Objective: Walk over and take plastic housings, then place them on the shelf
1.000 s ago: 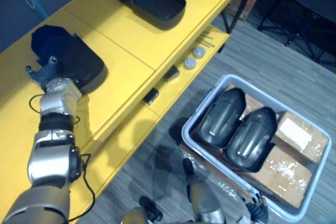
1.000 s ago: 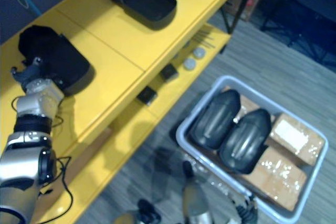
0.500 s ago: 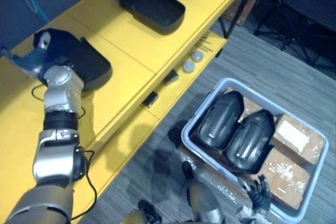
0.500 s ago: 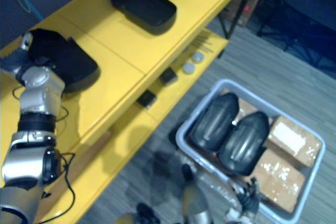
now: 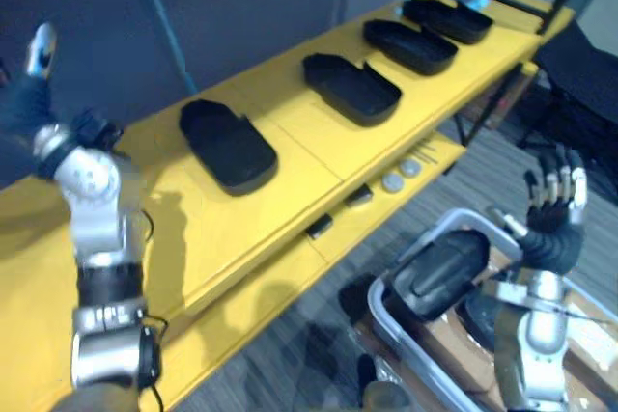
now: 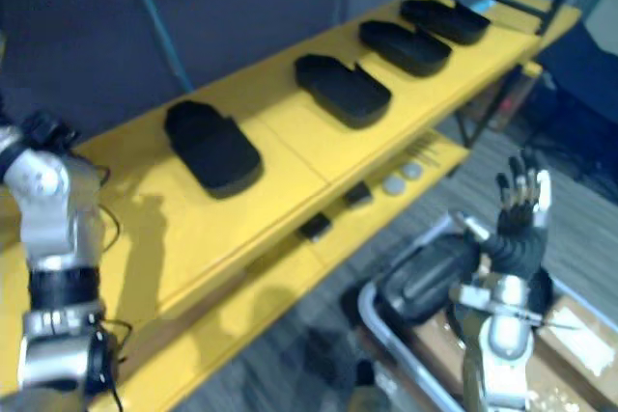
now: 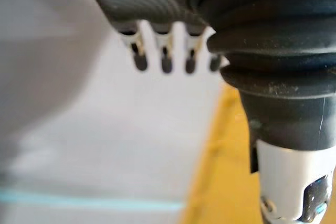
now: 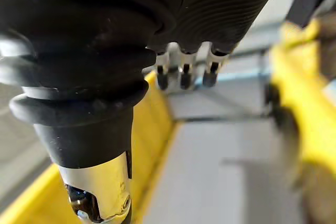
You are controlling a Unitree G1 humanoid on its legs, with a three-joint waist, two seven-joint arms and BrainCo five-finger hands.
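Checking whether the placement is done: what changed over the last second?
The left robot hand came off the nearest housing and lifted up and away, open. The right robot hand rose, open, over the bin. The camera tilted up too. That housing stays on the shelf.

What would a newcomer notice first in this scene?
Probably the bright yellow shelf, with four black plastic housings lined up along its top. Next, the robot's right hand, raised with fingers spread by a grey bin on the floor that holds another dark housing.
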